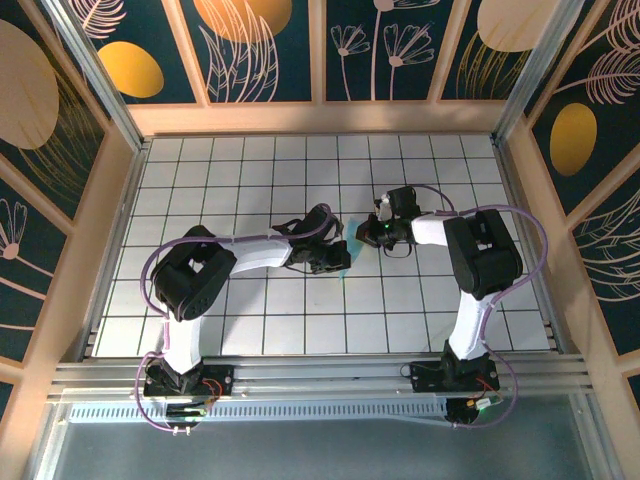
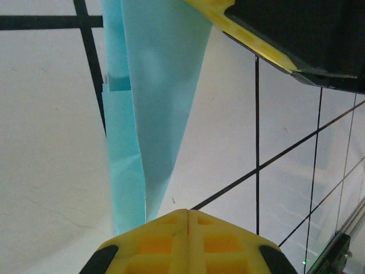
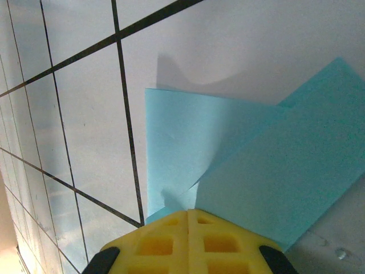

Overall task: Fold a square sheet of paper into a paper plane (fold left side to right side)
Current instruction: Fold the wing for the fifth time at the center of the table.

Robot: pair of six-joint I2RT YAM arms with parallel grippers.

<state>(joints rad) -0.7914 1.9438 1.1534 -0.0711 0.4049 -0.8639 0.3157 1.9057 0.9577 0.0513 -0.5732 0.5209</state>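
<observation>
From their bases at the near edge, both arms reach to the middle of the gridded table [image 1: 250, 330]. The left gripper [image 2: 188, 212], fingers pressed together, is beside the narrow end of the paper plane [image 2: 154, 114]. At its 1 o'clock the right gripper [image 3: 188, 212], likewise closed, clamps the wider end. Patterned wall panels [image 1: 270, 45] stand beyond.

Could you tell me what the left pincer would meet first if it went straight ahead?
Probably the light-blue paper, lying right before the left pincer; past it stands the right pincer, though depth is unclear.
</observation>
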